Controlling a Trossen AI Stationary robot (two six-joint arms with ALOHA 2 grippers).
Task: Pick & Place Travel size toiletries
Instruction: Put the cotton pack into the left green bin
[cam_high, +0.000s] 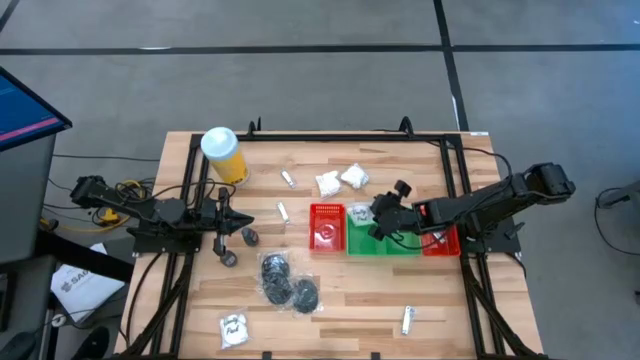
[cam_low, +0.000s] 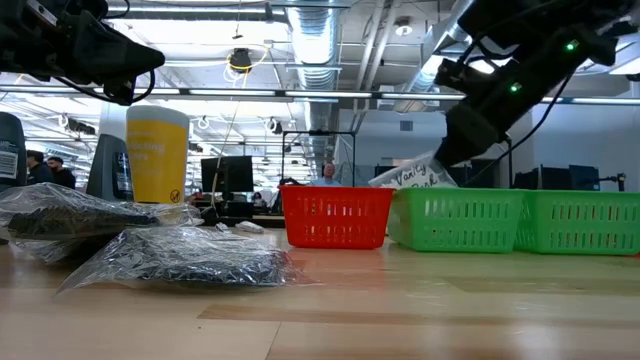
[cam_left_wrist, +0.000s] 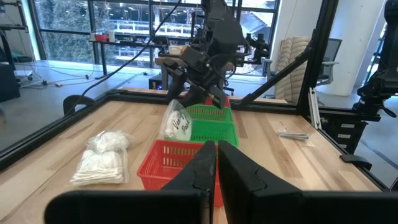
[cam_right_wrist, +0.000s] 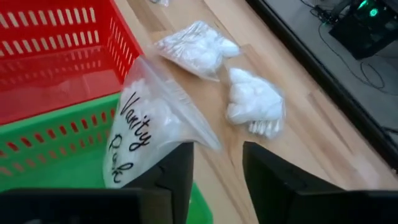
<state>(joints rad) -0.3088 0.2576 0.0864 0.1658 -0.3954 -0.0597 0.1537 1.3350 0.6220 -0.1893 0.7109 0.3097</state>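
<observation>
Beside one of the right gripper's (cam_right_wrist: 214, 180) parted dark fingers, a clear plastic pouch of white pieces lettered "Vanity Pack" (cam_right_wrist: 146, 134) is leaning, let go, at the end of the green mesh tray (cam_right_wrist: 56, 152), beside the red mesh tray (cam_right_wrist: 56, 62). Remaining on the wooden table (cam_high: 350, 310): two white sachets (cam_high: 340, 181), black-piece bags (cam_high: 285, 280), small tubes (cam_high: 408, 320). Left gripper (cam_high: 240, 225) is waiting, fingers closed together, empty.

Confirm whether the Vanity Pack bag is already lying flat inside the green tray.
No: the Vanity Pack bag leans tilted at the end of the green tray, its corner beside one finger of the right gripper.
</observation>
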